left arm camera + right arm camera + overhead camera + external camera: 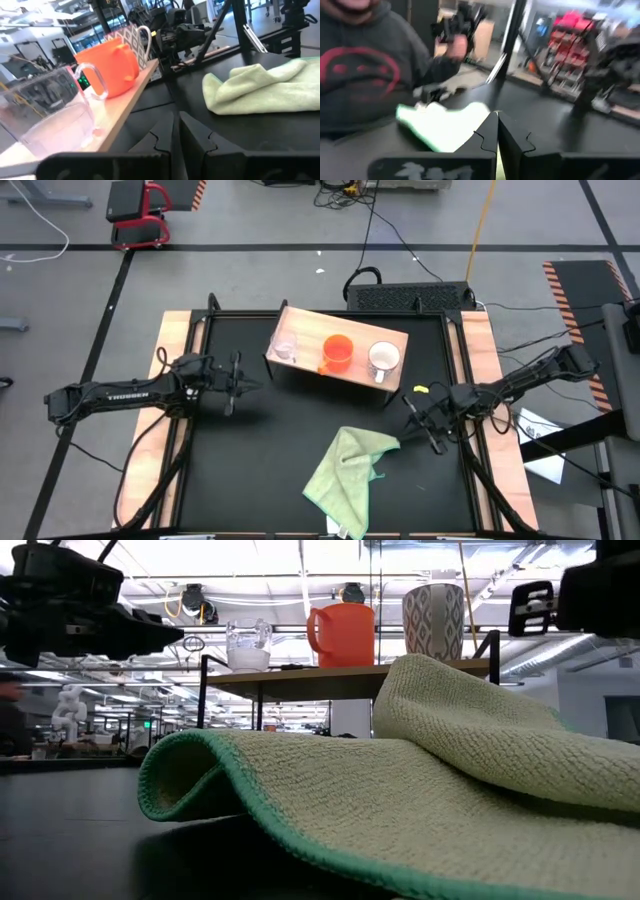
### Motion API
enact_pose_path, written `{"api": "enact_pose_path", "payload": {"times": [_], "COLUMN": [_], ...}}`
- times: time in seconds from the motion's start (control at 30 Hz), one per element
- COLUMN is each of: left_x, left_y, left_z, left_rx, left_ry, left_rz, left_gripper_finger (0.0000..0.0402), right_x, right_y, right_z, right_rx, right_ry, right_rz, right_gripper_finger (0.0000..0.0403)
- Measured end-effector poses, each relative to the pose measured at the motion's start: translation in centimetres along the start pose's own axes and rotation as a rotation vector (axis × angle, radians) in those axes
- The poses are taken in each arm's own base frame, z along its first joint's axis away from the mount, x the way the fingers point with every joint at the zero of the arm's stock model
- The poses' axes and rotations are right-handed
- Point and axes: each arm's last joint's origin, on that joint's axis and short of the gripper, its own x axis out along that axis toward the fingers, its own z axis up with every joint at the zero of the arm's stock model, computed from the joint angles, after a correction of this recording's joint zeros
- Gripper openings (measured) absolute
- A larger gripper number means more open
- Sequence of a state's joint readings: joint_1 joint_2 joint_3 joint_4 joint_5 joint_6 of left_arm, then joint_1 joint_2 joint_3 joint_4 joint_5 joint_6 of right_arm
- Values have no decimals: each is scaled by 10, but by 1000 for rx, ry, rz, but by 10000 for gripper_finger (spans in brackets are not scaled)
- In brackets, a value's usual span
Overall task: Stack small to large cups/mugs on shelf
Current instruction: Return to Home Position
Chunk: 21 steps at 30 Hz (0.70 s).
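The light-wood shelf (337, 370) stands at the table's far middle. On its top, in a row from left to right, stand the clear glass cup (284, 346), the orange mug (338, 353) and the white patterned mug (384, 358); all three also show in the low view: glass cup (248, 645), orange mug (343, 634), white mug (433, 620). My left gripper (236, 385) is shut and empty, left of the shelf. My right gripper (415, 418) is shut and empty, right of the shelf's near end, by the green cloth (348, 467).
The light green cloth lies crumpled at the table's near middle and fills the low view (420, 790). A small yellow thing (420, 390) lies near the shelf's right end. A person in a dark hooded top (365, 65) stands at the table's near side.
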<state>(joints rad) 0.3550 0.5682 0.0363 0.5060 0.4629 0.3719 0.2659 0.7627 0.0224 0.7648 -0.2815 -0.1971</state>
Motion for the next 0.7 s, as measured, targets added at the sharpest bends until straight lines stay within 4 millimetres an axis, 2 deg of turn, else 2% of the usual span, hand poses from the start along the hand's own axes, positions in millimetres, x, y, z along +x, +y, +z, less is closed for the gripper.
{"api": "enact_pose_path", "payload": {"times": [0.07, 0.13, 0.27, 0.43, 0.57, 0.7], "left_x": [0, 0, 0, 0, 0, 0], "left_y": [0, 1, 1, 0, 0, 0], "left_z": [1, 2, 1, -1, -1, -1], "left_rx": [1, 4, 2, -6, -6, -13], "left_ry": [-7, -13, -5, 19, 19, 19], "left_rz": [3, 6, 9, 14, 14, 14], "left_gripper_finger": [31, 31, 31, 31, 31, 31], "right_x": [0, -1, 2, -9, -21, -31], "right_y": [-1, 0, -2, 3, 7, 11], "right_z": [1, -6, 12, 29, 32, 39], "right_rx": [22, 65, 75, 41, 30, -1], "right_ry": [2, 102, 179, 82, 94, 35], "right_rz": [-25, -24, -49, -45, -143, -152], "right_gripper_finger": [0, 0, 0, 0, 0, 0]}}
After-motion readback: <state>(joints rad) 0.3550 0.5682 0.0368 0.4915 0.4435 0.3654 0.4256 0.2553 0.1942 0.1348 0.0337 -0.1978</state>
